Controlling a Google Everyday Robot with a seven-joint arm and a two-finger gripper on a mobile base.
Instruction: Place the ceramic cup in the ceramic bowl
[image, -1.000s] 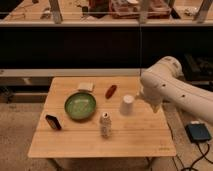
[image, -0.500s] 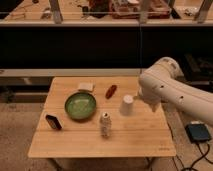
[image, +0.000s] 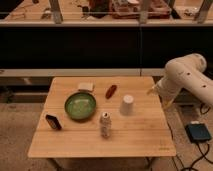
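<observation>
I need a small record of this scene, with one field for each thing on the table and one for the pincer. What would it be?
table: wooden, seen from the front
bowl: green, left of centre, nothing in it
cup: white, right of the bowl, apart from it
can: upright, in front, between bowl and cup
black item: front left of the bowl
pale pad: behind the bowl
red item: behind, between bowl and cup
pincer: at the table's right edge, right of the cup, apart from it
task: cup not yet in bowl
</observation>
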